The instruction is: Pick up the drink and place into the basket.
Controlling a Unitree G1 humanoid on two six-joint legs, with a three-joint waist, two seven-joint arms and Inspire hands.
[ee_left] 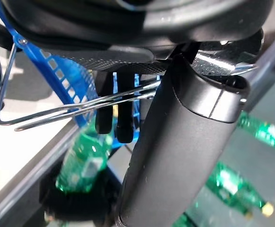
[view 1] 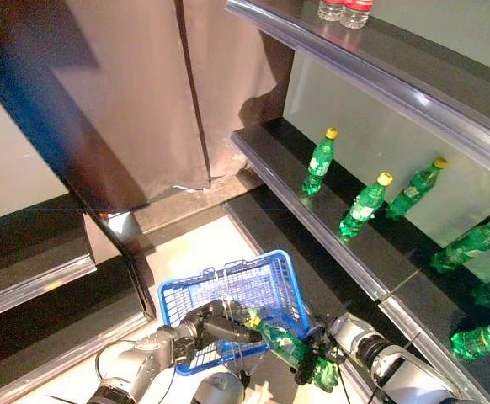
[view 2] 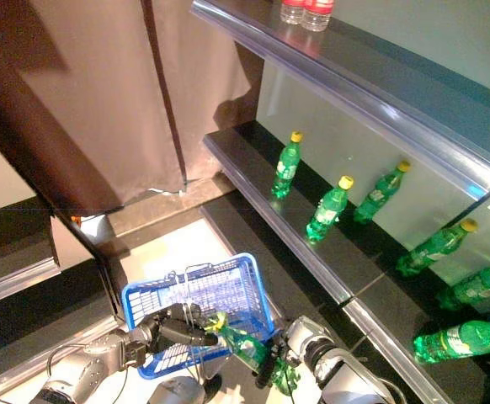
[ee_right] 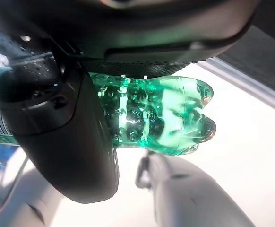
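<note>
My right hand (view 1: 312,369) is shut on a green bottle with a yellow cap (view 1: 280,338), held tilted with the cap end pointing over the near rim of the blue basket (view 1: 266,278). The right wrist view shows the bottle's bumpy base (ee_right: 166,118) sticking out past my thumb (ee_right: 57,127). My left hand (view 1: 215,324) is shut on the basket's thin wire handles (ee_left: 81,109) and holds the basket raised in front. The bottle also shows below the handles in the left wrist view (ee_left: 81,163).
Dark shelves (view 1: 295,181) run along the right, with green bottles (view 1: 364,204) standing on the middle shelf. Clear bottles with red labels (view 1: 346,10) stand on the top shelf. A brown curtain (view 1: 135,93) hangs behind.
</note>
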